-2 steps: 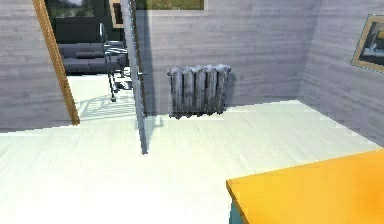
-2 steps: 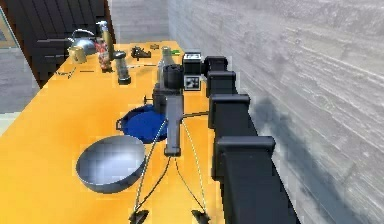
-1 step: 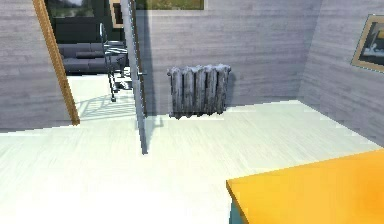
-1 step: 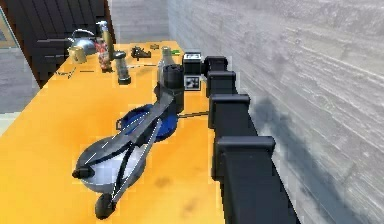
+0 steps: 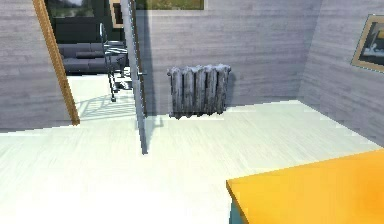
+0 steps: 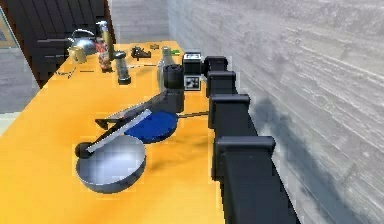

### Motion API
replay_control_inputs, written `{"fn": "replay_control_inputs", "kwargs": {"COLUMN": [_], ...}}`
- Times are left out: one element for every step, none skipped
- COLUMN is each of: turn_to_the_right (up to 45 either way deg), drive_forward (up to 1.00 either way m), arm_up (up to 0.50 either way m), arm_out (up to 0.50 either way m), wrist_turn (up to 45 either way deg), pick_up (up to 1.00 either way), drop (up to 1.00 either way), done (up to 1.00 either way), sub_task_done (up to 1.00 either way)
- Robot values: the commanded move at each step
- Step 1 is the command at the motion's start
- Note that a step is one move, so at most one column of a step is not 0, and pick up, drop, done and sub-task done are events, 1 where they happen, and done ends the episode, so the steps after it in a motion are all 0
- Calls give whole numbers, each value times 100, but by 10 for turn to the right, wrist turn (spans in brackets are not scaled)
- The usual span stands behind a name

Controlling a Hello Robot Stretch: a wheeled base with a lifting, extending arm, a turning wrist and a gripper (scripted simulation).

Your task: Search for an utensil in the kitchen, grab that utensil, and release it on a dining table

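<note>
arm side view, nearest first: my arm [image 6: 245, 165], a dark square bar, lies along the right edge of an orange tabletop [image 6: 40, 150]. left of it sits a steel bowl [image 6: 110, 172], and just beyond that a blue dish [image 6: 158, 127]. 1 long grey finger of my gripper reaches slantwise over both. its dark end is by the bowl's rim and its other end joins my wrist [image 6: 172, 82]. so my gripper reaches nearer than my wrist and toward the view's left, its long axis running diagonally up to it. the bowl and dish are beneath my fingers, so i cannot tell whether i hold anything. farther out are a shaker [image 6: 120, 65], a kettle [image 6: 82, 43] and a dark door [image 6: 55, 35]. forward view: an orange corner [image 5: 310, 195], pale floor [image 5: 200, 150], an open door [image 5: 140, 80], 1 radiator [image 5: 198, 90].
</note>
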Motion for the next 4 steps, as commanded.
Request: {"fn": "replay_control_inputs", "kwargs": {"turn_to_the_right": [0,0,0,0], "drive_forward": [0,0,0,0], "arm_up": [0,0,-12,0], "arm_out": [0,0,0,0], "wrist_turn": [450,60,0,0], "pick_up": [0,0,0,100], "drop": [0,0,0,0], "done": [0,0,0,0], "sub_task_done": [0,0,0,0]}}
